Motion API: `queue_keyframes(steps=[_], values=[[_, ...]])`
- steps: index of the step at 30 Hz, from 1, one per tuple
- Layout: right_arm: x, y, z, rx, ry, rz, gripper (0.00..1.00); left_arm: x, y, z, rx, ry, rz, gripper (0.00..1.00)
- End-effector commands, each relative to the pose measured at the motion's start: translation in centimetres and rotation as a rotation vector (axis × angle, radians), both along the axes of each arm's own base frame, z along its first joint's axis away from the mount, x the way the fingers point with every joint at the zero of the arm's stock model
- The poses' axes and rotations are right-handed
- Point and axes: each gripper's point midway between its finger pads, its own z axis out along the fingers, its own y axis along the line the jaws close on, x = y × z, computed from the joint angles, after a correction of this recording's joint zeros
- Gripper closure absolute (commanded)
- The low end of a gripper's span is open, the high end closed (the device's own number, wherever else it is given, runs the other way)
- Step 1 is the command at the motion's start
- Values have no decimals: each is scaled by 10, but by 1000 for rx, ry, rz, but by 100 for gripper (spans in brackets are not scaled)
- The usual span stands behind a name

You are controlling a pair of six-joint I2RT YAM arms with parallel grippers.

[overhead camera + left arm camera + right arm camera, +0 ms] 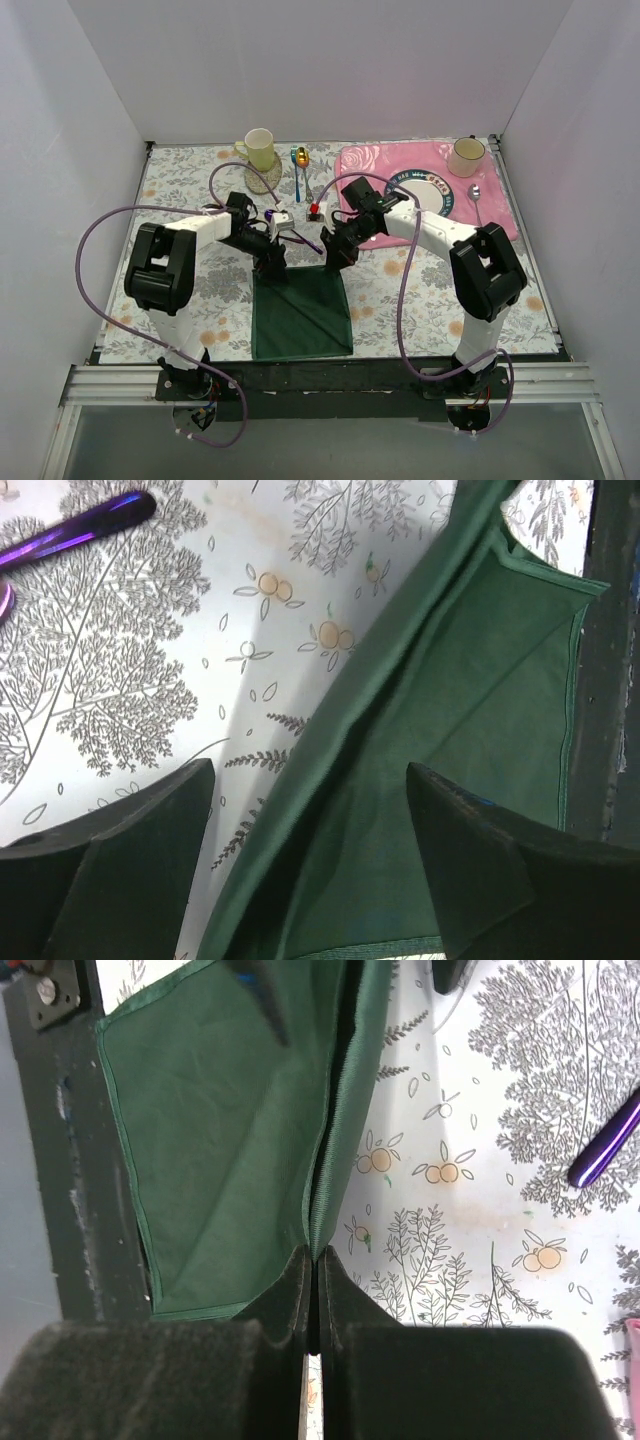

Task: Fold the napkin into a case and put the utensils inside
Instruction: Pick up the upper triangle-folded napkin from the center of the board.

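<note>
The dark green napkin lies partly folded near the table's front edge, between the arms. Its far right edge is pinched upright in my right gripper, which is shut on the cloth. My left gripper stands open over the far left part of the napkin, a raised fold running between its fingers without being gripped. A purple utensil handle lies on the floral tablecloth beyond the napkin, and it also shows in the right wrist view as a purple handle. No case shape shows.
A yellow-green mug stands at the back, with blue and gold spoons beside it. The pink placemat at the back right holds a plate, a cup and a silver spoon. The black table rail runs along the napkin's near edge.
</note>
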Motion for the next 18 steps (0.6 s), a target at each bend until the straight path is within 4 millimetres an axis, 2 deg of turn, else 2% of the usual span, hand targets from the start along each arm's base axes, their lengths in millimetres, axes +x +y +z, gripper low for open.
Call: queue_keyframes(steps=[1,4,11,18], values=[[0,1,12,19,-150,51,99,4,5,9,-35,-11,-60,32],[1,0,16,20,-174,48,99,-2,16,9,-41,31,-92,44],[5,-1,27,36,-226,38,99,-13,41,6,-25,103,-77,55],[2,-1,36,55,-244,43,99,-12,45,1,-48,172,-45,63]])
